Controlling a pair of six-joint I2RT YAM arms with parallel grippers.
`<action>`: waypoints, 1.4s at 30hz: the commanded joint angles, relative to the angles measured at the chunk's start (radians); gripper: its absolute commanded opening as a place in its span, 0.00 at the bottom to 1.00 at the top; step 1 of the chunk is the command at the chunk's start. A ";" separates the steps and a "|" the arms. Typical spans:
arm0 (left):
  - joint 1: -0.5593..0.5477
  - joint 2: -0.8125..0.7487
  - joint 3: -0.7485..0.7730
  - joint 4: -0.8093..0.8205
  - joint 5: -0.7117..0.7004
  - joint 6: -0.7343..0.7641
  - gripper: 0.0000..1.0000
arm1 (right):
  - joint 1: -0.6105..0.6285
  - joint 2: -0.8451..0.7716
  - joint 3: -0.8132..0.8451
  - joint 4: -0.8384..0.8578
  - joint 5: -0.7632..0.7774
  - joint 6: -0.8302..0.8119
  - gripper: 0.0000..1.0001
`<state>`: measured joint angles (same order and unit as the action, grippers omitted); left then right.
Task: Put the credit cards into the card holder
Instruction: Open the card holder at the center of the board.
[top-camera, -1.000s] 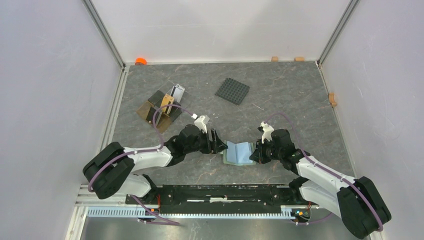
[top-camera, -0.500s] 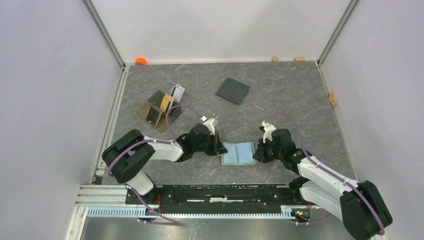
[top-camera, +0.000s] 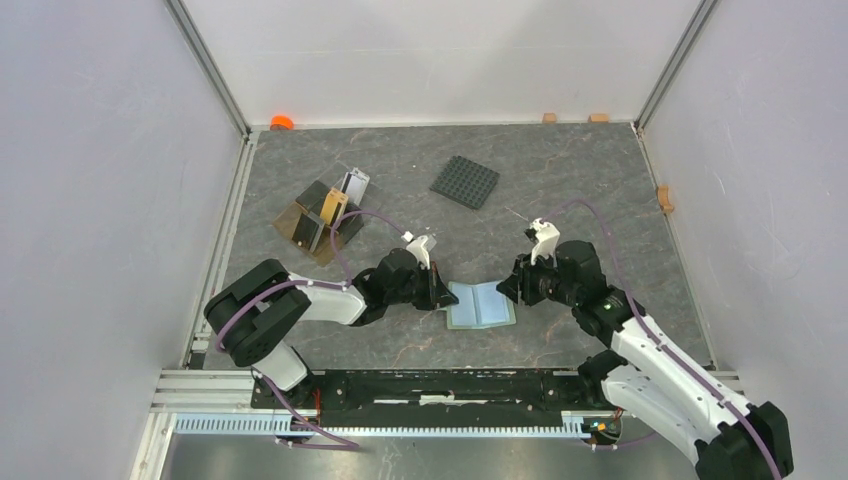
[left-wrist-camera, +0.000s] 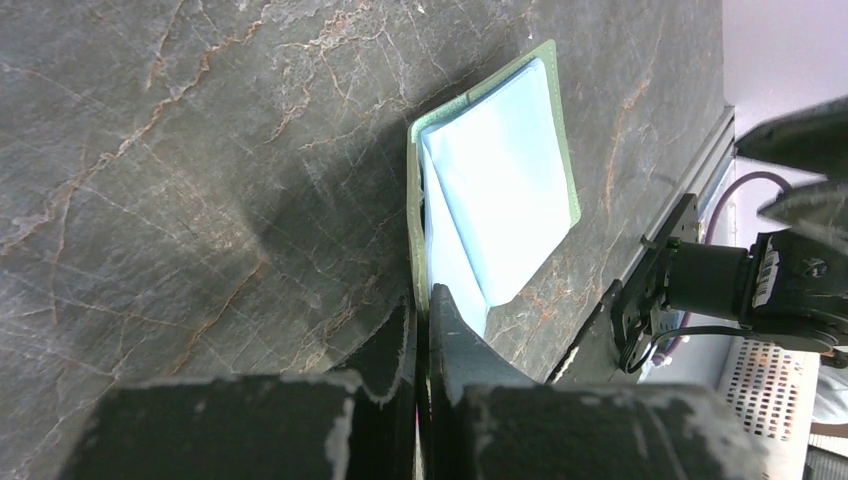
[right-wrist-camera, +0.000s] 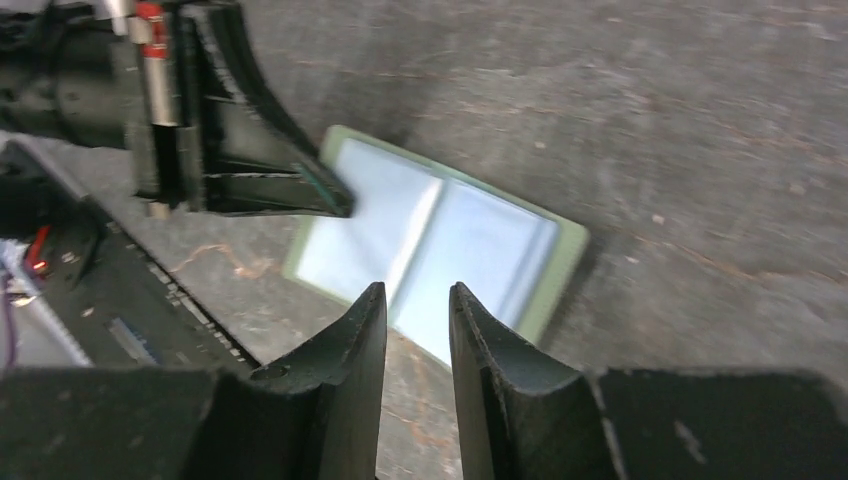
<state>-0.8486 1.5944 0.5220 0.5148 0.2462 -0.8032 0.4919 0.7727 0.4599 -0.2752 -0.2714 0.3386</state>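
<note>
Far left on the table (top-camera: 600, 200), a brown tray (top-camera: 297, 222) holds the credit cards (top-camera: 333, 208) standing on edge. Right of it and nearer, the left gripper (top-camera: 440, 295) has its fingers (left-wrist-camera: 447, 315) pressed almost together, tips at the left flap of the card holder (top-camera: 481, 306); whether they nip the flap cannot be told. The holder lies open, pale blue inside up, between both grippers. Just right of it, the right gripper (top-camera: 507, 290) hangs with fingers a narrow gap apart, holding nothing. Farther back sits a black studded plate (top-camera: 465, 182)
</note>
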 joint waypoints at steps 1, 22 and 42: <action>-0.006 -0.021 -0.007 0.062 0.011 -0.031 0.02 | 0.046 0.060 -0.016 0.162 -0.144 0.071 0.34; 0.006 0.008 -0.002 -0.031 -0.012 0.066 0.02 | 0.165 0.416 -0.191 0.408 -0.027 0.128 0.32; 0.051 -0.088 0.083 -0.313 -0.110 0.241 0.48 | 0.000 0.142 -0.176 0.203 -0.011 0.043 0.35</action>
<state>-0.8043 1.5894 0.5480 0.3882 0.2340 -0.6579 0.4961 0.9813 0.2375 0.0017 -0.2909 0.4301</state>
